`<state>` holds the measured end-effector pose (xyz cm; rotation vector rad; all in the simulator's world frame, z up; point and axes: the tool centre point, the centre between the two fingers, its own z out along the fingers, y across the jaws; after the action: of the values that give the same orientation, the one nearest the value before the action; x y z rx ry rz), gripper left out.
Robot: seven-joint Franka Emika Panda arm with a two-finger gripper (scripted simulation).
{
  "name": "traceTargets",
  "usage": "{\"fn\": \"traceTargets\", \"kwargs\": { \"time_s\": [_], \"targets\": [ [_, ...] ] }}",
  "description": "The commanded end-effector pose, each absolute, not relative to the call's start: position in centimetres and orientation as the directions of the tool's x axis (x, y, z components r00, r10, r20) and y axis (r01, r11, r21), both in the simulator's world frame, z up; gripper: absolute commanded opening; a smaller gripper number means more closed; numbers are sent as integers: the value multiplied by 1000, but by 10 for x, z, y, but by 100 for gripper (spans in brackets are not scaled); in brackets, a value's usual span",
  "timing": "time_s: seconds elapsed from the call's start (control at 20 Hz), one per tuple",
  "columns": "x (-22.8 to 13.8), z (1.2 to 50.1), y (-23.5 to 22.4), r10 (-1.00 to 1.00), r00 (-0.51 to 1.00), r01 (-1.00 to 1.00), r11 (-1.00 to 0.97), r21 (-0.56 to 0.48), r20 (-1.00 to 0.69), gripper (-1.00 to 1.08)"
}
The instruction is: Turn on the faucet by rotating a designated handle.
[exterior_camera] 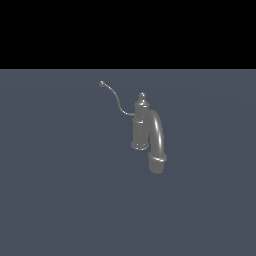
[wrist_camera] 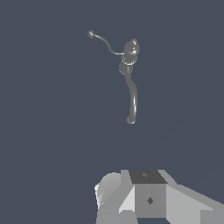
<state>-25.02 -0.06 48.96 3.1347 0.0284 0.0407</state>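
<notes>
The faucet point(exterior_camera: 141, 125) is a small dull grey tap standing on the flat blue-grey floor, with an upright column topped by a knob. Its thick arched spout point(exterior_camera: 158, 137) curves down to a collared mouth toward the exterior view's right. The handle point(exterior_camera: 116, 100), a thin S-curved lever with a tiny ball tip, reaches up toward the exterior view's left. From above, the wrist view shows the faucet point(wrist_camera: 130, 52), the handle point(wrist_camera: 105, 42) and the spout point(wrist_camera: 132, 98). Part of my gripper point(wrist_camera: 148, 203) shows as pale grey blocks, well apart from the faucet. Its jaws are not discernible.
The blue-grey floor point(exterior_camera: 60, 190) spreads around the faucet on all sides. A black band fills the upper part of the exterior view. The arm does not appear in the exterior view.
</notes>
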Motion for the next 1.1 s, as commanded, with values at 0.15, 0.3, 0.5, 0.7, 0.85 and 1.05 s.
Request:
{"fn": "traceTargets", "kwargs": {
  "time_s": [0.15, 0.3, 0.5, 0.7, 0.85, 1.05],
  "targets": [
    [-250, 489, 0, 13, 1000, 13, -1000, 7, 26, -100],
    [-248, 486, 3, -1, 1000, -1, -1000, 6, 26, -100],
    [-244, 481, 10, -36, 999, -36, -999, 6, 25, -100],
    [-237, 472, 19, -88, 996, -88, -996, 4, 24, -100],
    [-230, 464, 28, -138, 990, -138, -990, 3, 24, -100],
    [-217, 451, 43, -219, 976, -219, -976, 1, 22, -100]
  ]
}}
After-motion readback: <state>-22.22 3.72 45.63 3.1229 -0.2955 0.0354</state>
